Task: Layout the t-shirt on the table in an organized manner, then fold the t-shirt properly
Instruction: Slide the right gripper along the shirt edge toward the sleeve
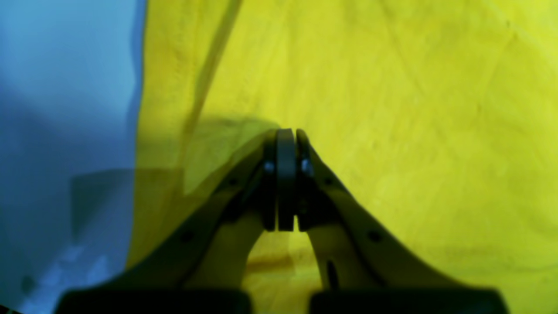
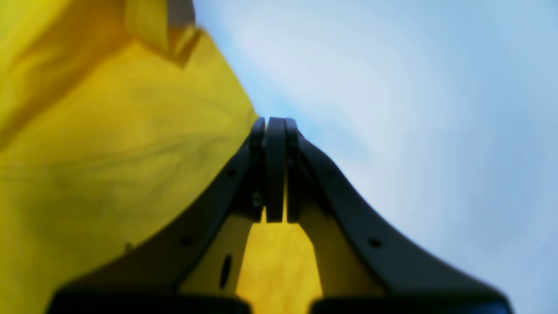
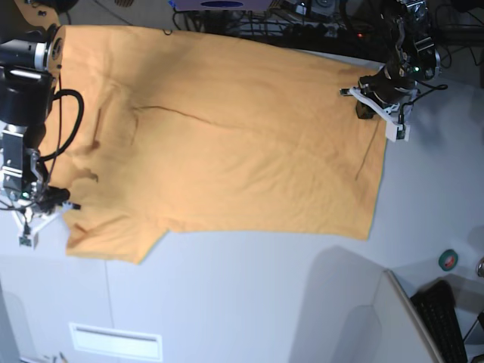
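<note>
The light-orange t-shirt lies spread across the white-grey table, with a sleeve at the lower left and a dark neckline crease near its upper middle. In the base view my left gripper is at the shirt's right edge. Close up, the left gripper is shut, with the shirt lying below its tips. My right gripper is at the shirt's left edge by the sleeve. In its own view the right gripper is shut where the cloth's edge meets its tips.
A rectangular slot plate is set in the table near the front left. A green tape roll, a keyboard and an upright panel stand at the lower right. Cables and equipment line the far edge.
</note>
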Action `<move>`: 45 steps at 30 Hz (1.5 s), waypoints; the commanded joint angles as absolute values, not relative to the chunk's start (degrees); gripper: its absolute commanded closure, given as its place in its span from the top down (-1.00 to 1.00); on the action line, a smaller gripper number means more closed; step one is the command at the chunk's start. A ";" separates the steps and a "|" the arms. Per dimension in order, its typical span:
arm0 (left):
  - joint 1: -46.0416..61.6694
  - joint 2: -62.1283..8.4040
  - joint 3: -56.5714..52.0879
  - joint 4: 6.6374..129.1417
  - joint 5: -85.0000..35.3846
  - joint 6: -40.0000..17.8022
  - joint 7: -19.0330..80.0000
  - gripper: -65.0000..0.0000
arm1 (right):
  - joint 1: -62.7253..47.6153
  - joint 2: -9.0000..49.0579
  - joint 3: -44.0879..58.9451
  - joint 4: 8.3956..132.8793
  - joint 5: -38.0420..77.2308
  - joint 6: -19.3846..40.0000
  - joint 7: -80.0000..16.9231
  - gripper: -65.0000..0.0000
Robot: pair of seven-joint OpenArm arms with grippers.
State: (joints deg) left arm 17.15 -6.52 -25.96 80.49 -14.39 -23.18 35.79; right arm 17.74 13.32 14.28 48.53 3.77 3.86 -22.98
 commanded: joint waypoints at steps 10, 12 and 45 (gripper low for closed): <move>18.24 -6.90 -26.51 85.93 -14.73 -23.43 35.65 -1.00 | 29.76 14.11 25.89 35.74 3.65 17.01 -20.97 -1.00; 17.80 -6.90 -26.51 88.31 -14.73 -23.43 35.74 -1.00 | 31.25 14.11 30.37 33.45 3.65 17.19 -20.79 -1.00; 2.07 -13.23 -32.84 73.98 -14.37 -23.34 35.82 -1.00 | 33.01 16.04 33.71 19.03 3.38 17.10 -11.38 -0.27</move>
State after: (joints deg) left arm 2.72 -12.34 -32.67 73.08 -13.74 -22.98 36.86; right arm 31.38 15.09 33.87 18.35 2.94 16.97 -12.58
